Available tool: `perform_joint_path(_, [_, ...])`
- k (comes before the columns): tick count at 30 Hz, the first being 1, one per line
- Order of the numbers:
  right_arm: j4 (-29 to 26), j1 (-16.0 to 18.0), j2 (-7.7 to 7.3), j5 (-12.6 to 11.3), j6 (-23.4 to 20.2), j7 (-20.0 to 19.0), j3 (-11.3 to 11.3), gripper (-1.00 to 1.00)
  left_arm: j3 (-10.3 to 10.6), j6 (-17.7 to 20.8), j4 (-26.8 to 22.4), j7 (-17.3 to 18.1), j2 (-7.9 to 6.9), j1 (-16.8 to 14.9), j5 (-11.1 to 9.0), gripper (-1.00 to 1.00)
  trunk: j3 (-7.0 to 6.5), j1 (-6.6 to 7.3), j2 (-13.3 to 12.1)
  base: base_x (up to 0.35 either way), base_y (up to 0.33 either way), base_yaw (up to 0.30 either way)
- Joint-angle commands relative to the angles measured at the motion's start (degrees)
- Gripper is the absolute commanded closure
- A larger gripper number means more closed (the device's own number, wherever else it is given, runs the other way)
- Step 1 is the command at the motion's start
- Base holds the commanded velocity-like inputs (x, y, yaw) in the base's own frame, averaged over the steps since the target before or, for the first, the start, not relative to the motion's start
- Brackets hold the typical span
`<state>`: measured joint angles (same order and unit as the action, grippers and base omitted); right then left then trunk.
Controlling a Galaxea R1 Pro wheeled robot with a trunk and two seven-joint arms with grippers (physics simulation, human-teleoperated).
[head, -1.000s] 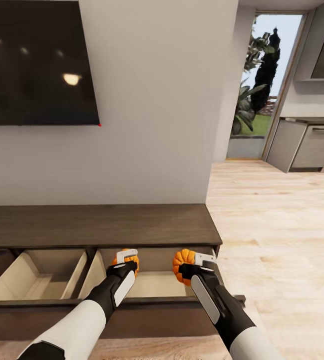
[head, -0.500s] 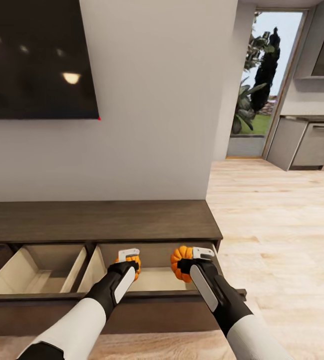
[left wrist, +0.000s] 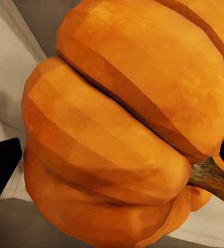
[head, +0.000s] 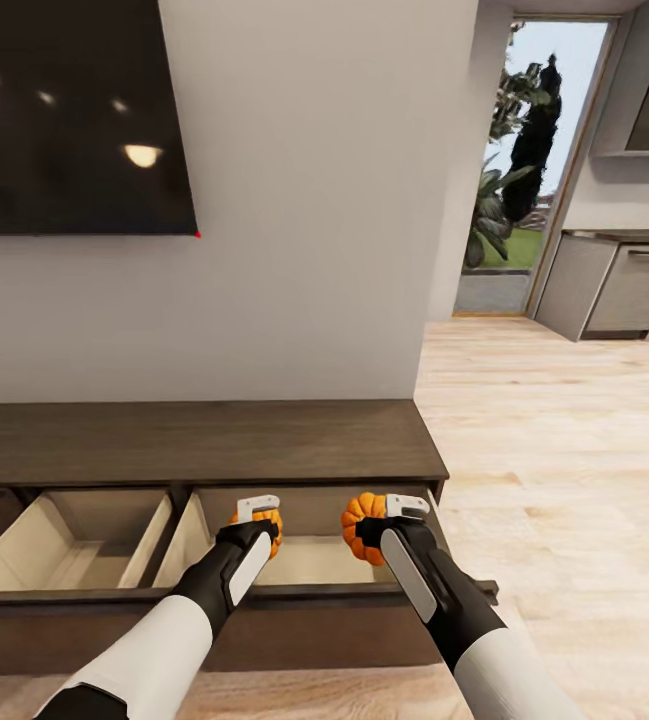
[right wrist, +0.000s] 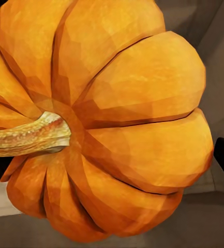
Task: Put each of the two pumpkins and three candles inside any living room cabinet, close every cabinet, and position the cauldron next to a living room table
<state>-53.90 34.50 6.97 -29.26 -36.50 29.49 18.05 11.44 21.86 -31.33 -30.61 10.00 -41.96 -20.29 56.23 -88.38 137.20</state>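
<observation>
The long dark-brown cabinet [head: 194, 440] stands against the white wall with two drawers pulled out. Over the right-hand open drawer [head: 314, 565] my left gripper [head: 257, 518] is shut on a small orange pumpkin [head: 267, 527], which looms large in the left wrist view as the pumpkin [left wrist: 127, 124]. Beside it, my right gripper [head: 389, 520] is shut on the second pumpkin [head: 362, 525], whose stem and ribs show up close as the pumpkin [right wrist: 106, 113]. Both pumpkins hang above the drawer's pale inside. Candles, cauldron and table are out of view.
The left-hand open drawer [head: 74, 550] has a pale inside. A dark TV screen [head: 74, 120] hangs on the wall above the cabinet. Light wood floor [head: 564, 480] runs right toward grey kitchen units [head: 619, 290] and a glass door [head: 529, 170].
Over the last second both grippers with their pumpkins stayed nearly in place over the right drawer. The head view shifted a little.
</observation>
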Motion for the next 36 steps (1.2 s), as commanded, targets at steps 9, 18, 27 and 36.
perform_joint_path(9, [-0.1, 0.0, -0.03, -0.6, -0.1, 0.7, 0.1, 1.0, 0.2, 0.3, -0.1, -0.5, 0.0, 0.0, -0.3, 1.0, 0.06, 0.01, 0.0, 0.082, 0.001, 0.0])
perform_joint_path(18, [0.4, 0.0, -0.09, -0.5, -0.1, 0.4, 0.2, 1.0, 0.2, 0.3, -0.1, -0.5, 0.0, 0.0, -0.3, 1.0, 1.49, -1.75, 3.2, 0.003, 0.0, 0.0])
perform_joint_path(27, [0.4, 0.0, -0.11, -0.4, 0.0, 0.4, 0.1, 1.0, 0.2, 0.4, -0.1, -0.1, 0.0, 0.0, -0.3, 1.0, 2.75, -3.29, 6.0, 0.0, 0.0, 0.0])
perform_joint_path(36, [0.4, 0.0, -0.12, -0.4, -0.1, 0.4, 0.1, 1.0, 0.2, 0.4, -0.1, -0.1, 0.0, 0.0, -0.3, 1.0, 2.75, -3.29, 6.0, 0.049, 0.0, 0.0])
